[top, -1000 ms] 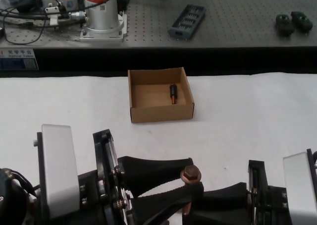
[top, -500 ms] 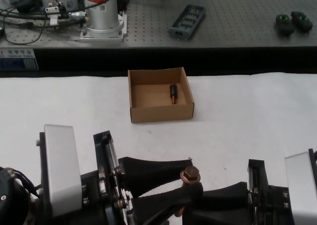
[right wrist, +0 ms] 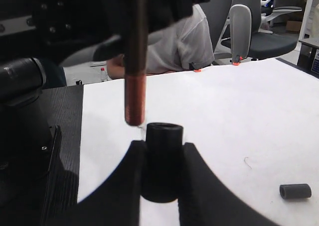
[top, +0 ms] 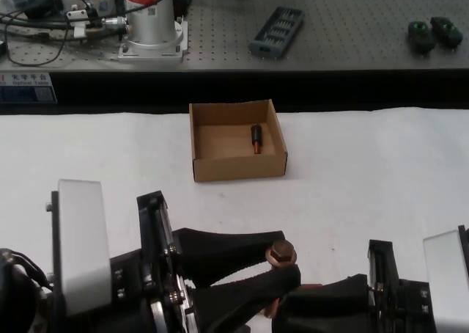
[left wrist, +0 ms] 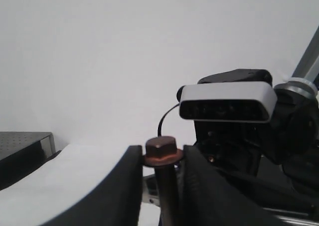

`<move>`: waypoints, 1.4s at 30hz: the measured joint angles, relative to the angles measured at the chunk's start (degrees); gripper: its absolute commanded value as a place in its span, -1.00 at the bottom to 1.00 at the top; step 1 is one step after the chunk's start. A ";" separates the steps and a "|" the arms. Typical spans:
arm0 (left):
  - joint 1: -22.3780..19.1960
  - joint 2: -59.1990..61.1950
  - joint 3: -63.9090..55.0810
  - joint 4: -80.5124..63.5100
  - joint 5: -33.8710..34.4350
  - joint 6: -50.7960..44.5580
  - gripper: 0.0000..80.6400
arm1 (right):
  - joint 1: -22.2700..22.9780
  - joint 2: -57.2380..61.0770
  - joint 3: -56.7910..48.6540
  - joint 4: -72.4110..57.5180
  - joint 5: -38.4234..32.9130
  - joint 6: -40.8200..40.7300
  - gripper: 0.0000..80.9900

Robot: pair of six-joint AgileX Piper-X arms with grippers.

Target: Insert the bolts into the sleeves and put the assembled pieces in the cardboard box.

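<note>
A: Bolt (left wrist: 160, 154), where?
B: Clamped upright in the left pincer (left wrist: 160, 162), fingers (left wrist: 119, 186) closed on the shaft just under the hex head. Copper-coloured, threaded end pointing down.
A: And the sleeve (right wrist: 162, 156)?
B: Short and black, gripped in the right pincer (right wrist: 162, 149), closed on its sides, open bore facing up. Bolt tip just beside the rim, a little above it, not yet inside.
A: Any other sleeve?
B: Yes: a loose sleeve (right wrist: 295, 190) on its side on the white table (top: 366, 164), well apart from the held one.
A: Containers?
B: Cardboard box (top: 238, 168) at twelve o'clock from both pincers, open on top. Inside, a single assembled piece (top: 256, 138) near the three o'clock wall, laid along the twelve-to-six line.
A: Any writing?
B: Blue label (top: 27, 89) at ten o'clock, on the front edge of the perforated table (top: 352, 25) behind; print too small to read.
</note>
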 measured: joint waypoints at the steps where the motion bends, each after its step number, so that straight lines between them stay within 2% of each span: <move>1: 0.00 0.00 0.00 -0.71 0.00 -0.68 -0.98 | 0.00 0.00 0.00 0.00 0.00 0.00 -0.87; 17: 0.00 0.14 0.00 -10.88 0.11 -5.24 -0.98 | 0.00 0.00 0.00 0.00 -0.05 0.00 -0.87; 42: 0.00 0.14 0.00 -4.96 -1.02 -1.61 -0.98 | 0.00 0.00 0.00 -1.34 -3.10 0.16 -0.87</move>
